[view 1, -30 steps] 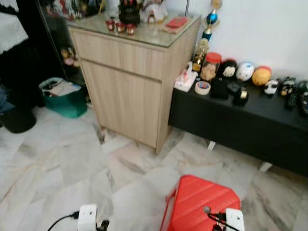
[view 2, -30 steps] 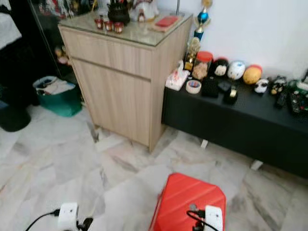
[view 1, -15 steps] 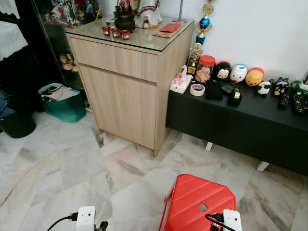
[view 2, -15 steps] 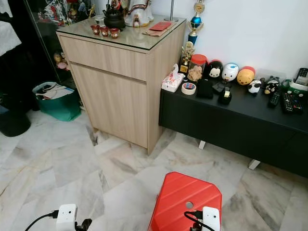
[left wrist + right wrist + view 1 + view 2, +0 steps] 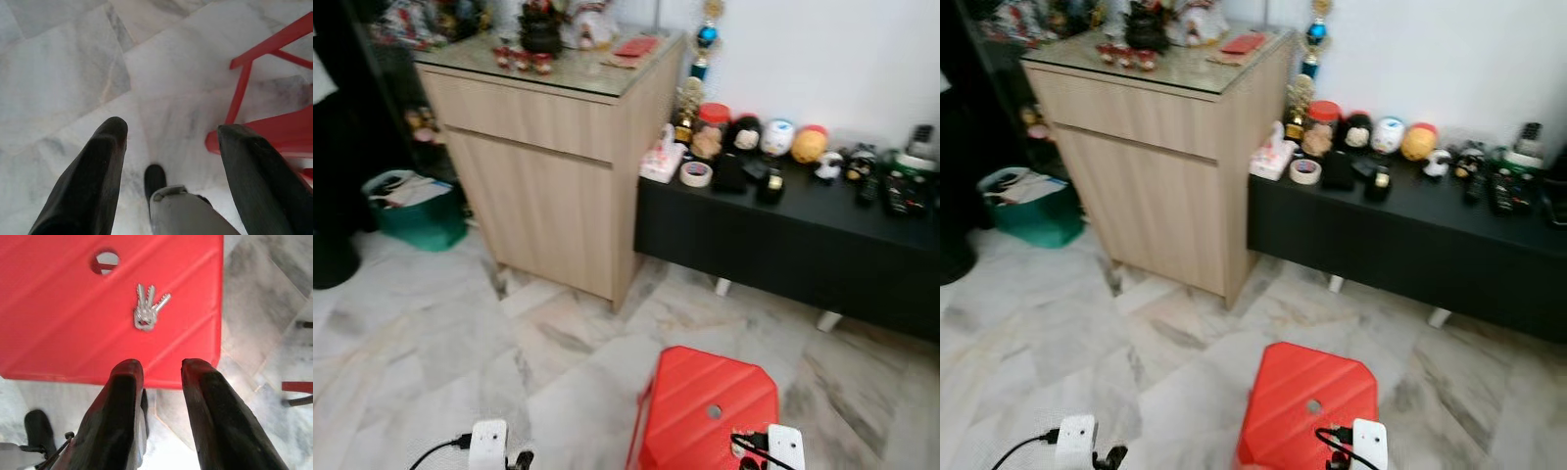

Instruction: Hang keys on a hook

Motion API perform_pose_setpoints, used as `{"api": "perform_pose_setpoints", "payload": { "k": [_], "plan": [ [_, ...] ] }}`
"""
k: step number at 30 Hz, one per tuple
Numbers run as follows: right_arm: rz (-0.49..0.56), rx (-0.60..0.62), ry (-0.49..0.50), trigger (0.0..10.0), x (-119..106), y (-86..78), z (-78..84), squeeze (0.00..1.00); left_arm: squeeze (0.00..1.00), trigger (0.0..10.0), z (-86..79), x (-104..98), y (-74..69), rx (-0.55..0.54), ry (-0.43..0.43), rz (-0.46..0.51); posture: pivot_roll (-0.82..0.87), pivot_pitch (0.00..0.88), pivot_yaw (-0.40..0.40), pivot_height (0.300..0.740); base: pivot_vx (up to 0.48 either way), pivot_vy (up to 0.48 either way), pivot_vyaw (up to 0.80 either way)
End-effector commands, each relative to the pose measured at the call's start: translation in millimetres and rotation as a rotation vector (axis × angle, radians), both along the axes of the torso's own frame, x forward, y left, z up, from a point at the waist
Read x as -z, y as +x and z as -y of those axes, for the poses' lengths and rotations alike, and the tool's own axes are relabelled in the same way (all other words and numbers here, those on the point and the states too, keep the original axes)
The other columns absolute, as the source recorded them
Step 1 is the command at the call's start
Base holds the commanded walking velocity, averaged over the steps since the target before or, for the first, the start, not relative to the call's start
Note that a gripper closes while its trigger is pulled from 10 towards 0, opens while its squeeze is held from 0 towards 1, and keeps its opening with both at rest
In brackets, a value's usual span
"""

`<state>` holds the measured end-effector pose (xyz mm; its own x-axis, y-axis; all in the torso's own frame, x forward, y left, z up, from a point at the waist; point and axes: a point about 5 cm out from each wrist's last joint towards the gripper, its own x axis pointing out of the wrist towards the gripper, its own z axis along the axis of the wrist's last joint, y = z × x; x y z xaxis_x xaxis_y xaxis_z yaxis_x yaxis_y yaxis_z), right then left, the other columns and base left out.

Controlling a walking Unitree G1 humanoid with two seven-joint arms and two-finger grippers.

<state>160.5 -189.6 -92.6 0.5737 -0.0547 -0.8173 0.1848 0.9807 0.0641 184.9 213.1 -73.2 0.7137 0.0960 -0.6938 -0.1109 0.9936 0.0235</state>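
Right wrist view: the right gripper hangs above the near edge of the square red plastic stool, fingers released and empty. The bunch of silver metal keys lies flat on the stool top, just beyond the fingertips, beside its round centre hole. The left gripper hangs idle over the white marble floor, fingers spread apart. Farther off stand the light wooden cabinet and the low black counter. Since half a second ago the whole scene has shifted leftward: the camera has turned right. No hook is identifiable; pickup is judged pending.
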Motion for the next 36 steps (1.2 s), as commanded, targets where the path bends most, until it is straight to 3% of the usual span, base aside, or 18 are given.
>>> {"api": "perform_pose_setpoints", "payload": {
  "k": [1, 9, 15, 36],
  "plan": [
    [0.012, -0.001, 0.0, 10.0, -0.8, 1.7, -0.5, 0.0, 0.0, 10.0, -1.3, 5.9, -11.4, -0.018, -0.007, -0.042, 0.08, 0.0, -0.041, 0.74, 0.0, 0.0, 0.0],
    [0.018, 0.003, 0.003, 10.0, -1.2, 2.1, -0.4, 0.0, 0.0, 10.0, -0.1, 6.3, -11.4, -0.018, -0.008, -0.044, 0.08, 0.0, -0.042, 0.74, 0.0, 0.0, 0.0],
    [0.017, 0.007, 0.004, 10.0, -1.2, 2.1, 0.1, 0.0, 0.0, 10.0, -1.4, 5.9, -11.5, -0.022, -0.011, -0.041, 0.08, 0.0, -0.043, 0.74, -0.405, 0.0, 0.0],
    [0.021, 0.011, 0.01, 10.0, -1.5, 2.4, 0.8, 0.0, 0.0, 10.0, -2.8, 6.3, -12.6, -0.027, -0.004, -0.046, 0.08, 0.0, -0.044, 0.74, -0.039, 0.0, -0.13]
  ]
}}
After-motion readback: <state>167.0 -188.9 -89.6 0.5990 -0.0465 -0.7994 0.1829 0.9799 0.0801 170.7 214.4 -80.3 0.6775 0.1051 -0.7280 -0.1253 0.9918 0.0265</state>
